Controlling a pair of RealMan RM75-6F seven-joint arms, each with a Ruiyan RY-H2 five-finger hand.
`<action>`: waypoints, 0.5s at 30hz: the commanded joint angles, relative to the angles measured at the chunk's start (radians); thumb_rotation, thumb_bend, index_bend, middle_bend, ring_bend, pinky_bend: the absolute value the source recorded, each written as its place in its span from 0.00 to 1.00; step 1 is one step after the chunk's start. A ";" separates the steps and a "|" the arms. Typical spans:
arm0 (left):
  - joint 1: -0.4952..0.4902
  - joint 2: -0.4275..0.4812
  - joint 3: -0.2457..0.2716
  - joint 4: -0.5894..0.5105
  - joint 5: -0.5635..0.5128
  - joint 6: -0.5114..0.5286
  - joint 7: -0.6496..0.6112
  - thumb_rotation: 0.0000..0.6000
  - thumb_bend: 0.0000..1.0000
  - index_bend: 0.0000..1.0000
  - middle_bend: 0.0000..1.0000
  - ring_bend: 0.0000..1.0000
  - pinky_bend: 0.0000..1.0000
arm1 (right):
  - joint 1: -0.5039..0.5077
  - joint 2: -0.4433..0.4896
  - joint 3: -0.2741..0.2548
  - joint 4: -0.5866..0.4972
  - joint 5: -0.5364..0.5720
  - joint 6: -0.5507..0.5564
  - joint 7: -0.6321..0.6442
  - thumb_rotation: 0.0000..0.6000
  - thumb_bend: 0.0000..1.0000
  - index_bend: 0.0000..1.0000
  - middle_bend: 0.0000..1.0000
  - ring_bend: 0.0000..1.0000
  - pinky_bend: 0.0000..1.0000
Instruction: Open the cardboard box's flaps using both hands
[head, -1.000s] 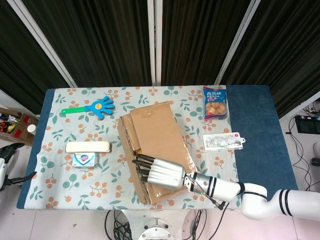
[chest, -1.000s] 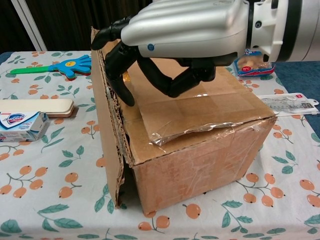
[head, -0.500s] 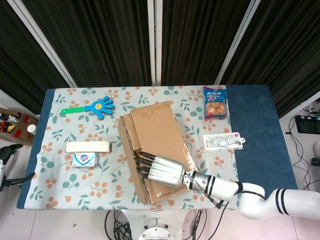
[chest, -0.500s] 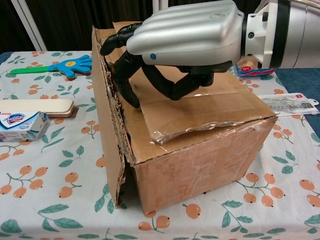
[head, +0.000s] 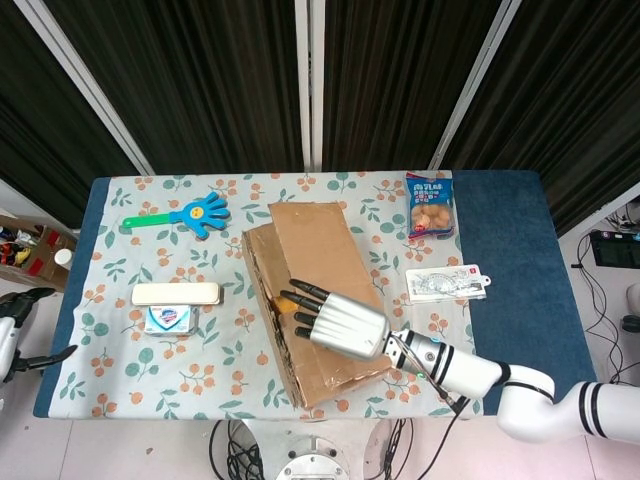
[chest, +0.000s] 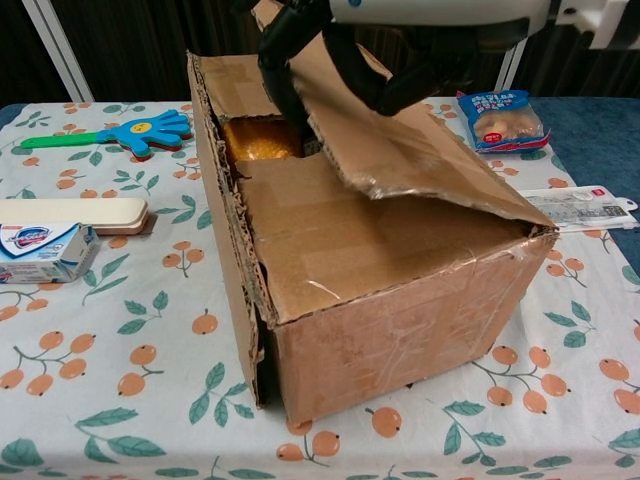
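The cardboard box (head: 300, 350) (chest: 390, 320) stands in the middle of the table. Its top flap (head: 318, 250) (chest: 420, 150) is raised and tilted up on its left side. My right hand (head: 338, 322) (chest: 400, 30) reaches in from the front right. Its dark fingers (chest: 283, 60) are hooked under the flap's left edge and hold it up. An inner flap (chest: 340, 240) lies flat below, and something yellowish (chest: 262, 140) shows in the gap at the back. The box's left flap (chest: 225, 200) hangs down the side. My left hand (head: 20, 330) sits at the far left edge, off the table, fingers apart.
A blue hand-shaped clapper (head: 190, 214) (chest: 130, 132) lies at the back left. A cream case (head: 176, 293) (chest: 70, 213) and a soap box (head: 170, 319) (chest: 40, 250) sit left of the box. A snack bag (head: 430, 205) (chest: 500, 118) and a card (head: 445, 283) (chest: 580, 207) lie to the right.
My right hand has risen and pulled the top flap up from the box, opening a gap on the left. The left hand has barely moved.
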 joint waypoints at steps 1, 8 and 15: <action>-0.002 0.000 -0.001 -0.003 0.002 -0.004 0.002 0.90 0.00 0.19 0.18 0.13 0.16 | -0.023 0.052 0.006 -0.031 -0.006 0.040 0.015 1.00 1.00 0.48 0.35 0.00 0.00; -0.011 -0.001 -0.004 -0.020 0.014 -0.018 0.019 0.90 0.00 0.19 0.18 0.13 0.16 | -0.089 0.176 0.000 -0.071 -0.048 0.150 0.075 1.00 1.00 0.48 0.36 0.00 0.00; -0.027 0.006 -0.007 -0.056 0.019 -0.041 0.062 0.90 0.00 0.19 0.18 0.13 0.16 | -0.175 0.280 -0.028 -0.068 -0.116 0.283 0.177 1.00 1.00 0.48 0.34 0.00 0.00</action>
